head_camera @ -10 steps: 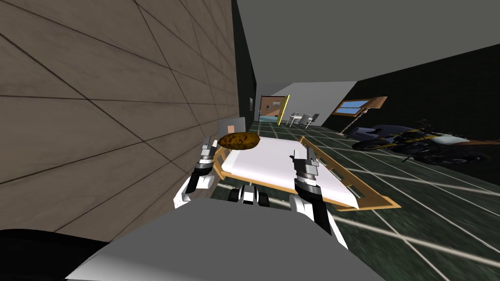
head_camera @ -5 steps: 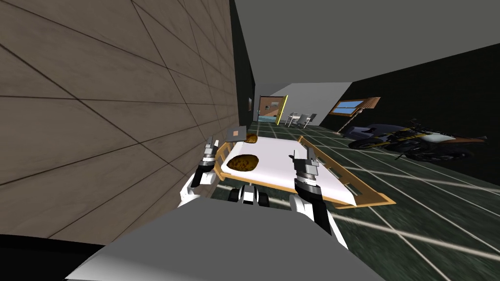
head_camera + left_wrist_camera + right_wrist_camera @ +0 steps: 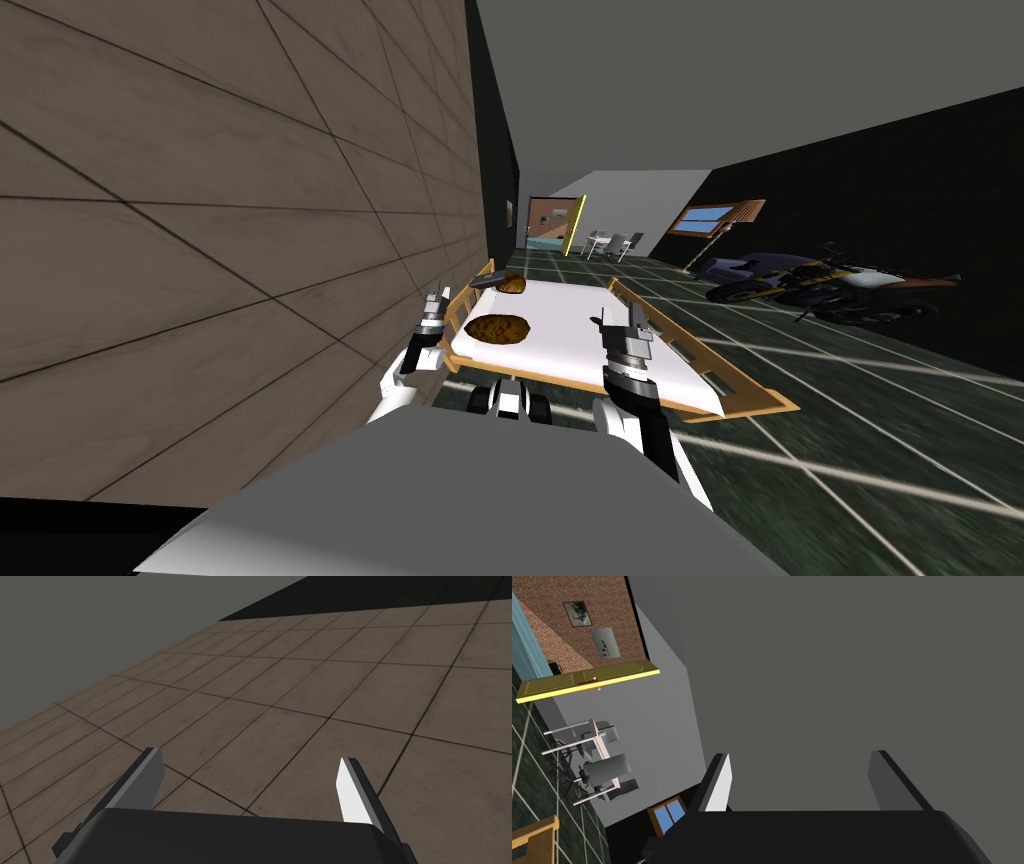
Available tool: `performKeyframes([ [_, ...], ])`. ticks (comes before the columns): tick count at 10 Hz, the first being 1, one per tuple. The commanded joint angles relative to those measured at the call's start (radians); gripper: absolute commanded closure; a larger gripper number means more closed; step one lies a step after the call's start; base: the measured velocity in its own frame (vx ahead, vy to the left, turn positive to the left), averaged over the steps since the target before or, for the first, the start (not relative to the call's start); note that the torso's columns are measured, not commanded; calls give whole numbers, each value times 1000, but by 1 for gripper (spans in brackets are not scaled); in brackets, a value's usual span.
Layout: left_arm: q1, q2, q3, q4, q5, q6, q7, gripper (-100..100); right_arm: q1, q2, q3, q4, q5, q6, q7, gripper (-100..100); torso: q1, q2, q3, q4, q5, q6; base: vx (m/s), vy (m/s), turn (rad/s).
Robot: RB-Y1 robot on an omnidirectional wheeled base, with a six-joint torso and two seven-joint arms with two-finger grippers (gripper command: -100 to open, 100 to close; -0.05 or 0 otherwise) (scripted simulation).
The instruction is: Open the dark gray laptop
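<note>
The dark grey laptop lies low at the far left corner of a bed with a white mattress, beside a small brown cushion; whether its lid is up I cannot tell. A larger brown cushion rests on the mattress nearer to me. My left gripper is raised by the bed's near left corner, short of the laptop, and is open and empty. Over the mattress's near right part my right gripper is open too, holding nothing.
A brown tiled wall runs close along my left. The bed's wooden frame reaches to the right. A motorcycle stands on the dark tiled floor at right. Far ahead are an open yellow door and a table with chairs.
The big brown cushion dropped from the bed's head onto the mattress. The laptop's grey panel went from upright to lying low. My left hand shifted slightly toward the bed.
</note>
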Motion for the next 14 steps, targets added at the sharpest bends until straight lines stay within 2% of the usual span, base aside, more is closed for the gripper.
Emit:
performKeyframes([
  [1, -66, 11, 12, 83, 7, -20, -9, -100, 0, 0, 0, 0, 0, 0, 0, 0, 0, 0, 0, 0, 0, 0, 14, 25, -74],
  [2, -66, 11, 12, 106, 7, -20, -9, -100, 0, 0, 0, 0, 0, 0, 0, 0, 1, -1, 0, 0, 0, 0, 13, 22, -28],
  [3, -97, 17, 17, 137, 10, -28, -13, -100, 0, 0, 0, 0, 0, 0, 0, 0, 1, 0, 0, 0, 0, 0, 14, 24, -50],
  [4, -97, 17, 17, 155, 10, -28, -13, -100, 0, 0, 0, 0, 0, 0, 0, 0, 1, -1, 0, 0, 0, 0, 10, 20, -28],
  [5, -129, 23, 22, 193, 13, -36, -17, -100, 0, 0, 0, 0, 0, 0, 0, 0, 0, 0, 0, 0, 0, 0, 8, 21, -43],
  [6, -129, 23, 22, 206, 13, -36, -17, -100, 0, 0, 0, 0, 0, 0, 0, 0, 0, 0, 0, 0, 0, 0, 8, 17, -28],
  [7, -161, 31, 28, 249, 17, -43, -22, -100, 0, 0, 0, 0, 0, 0, 0, 0, 0, 0, 0, 0, 0, 0, 12, 19, -48],
  [8, -161, 31, 28, 259, 17, -43, -22, -100, 0, 0, 0, 0, 0, 0, 0, 0, 0, -1, 0, 0, 0, 0, 11, 18, -27],
  [9, -194, 39, 33, 296, 20, -50, -26, -100, 0, 0, 0, 0, 0, 0, 0, 0, 0, 0, 0, 0, 0, 0, 11, 18, -43],
  [10, -194, 39, 33, 312, 20, -50, -26, -100, 0, 0, 0, 0, 0, 0, 0, 0, 0, -1, 0, 0, 0, 0, 9, 15, -33],
  [11, -226, 47, 38, 341, 23, -58, -30, -100, 0, 0, 0, 0, 0, 0, 0, 0, 0, 0, 0, 0, 0, 0, 8, 19, -40],
  [12, -226, 47, 38, 366, 23, -58, -30, -100, 0, 0, 0, 0, 0, 0, 0, 0, 1, 0, 0, 0, 0, 0, 9, 18, -29],
  [13, -259, 56, 44, 404, 26, -65, -34, -100, 0, 0, 0, 0, 0, 0, 0, 0, 0, 0, 0, 0, 0, 0, 11, 19, -56],
  [14, -259, 56, 44, 421, 26, -65, -34, -100, 0, 0, 0, 0, 0, 0, 0, 0, 0, -1, 0, 0, 0, 0, 9, 18, -26],
])
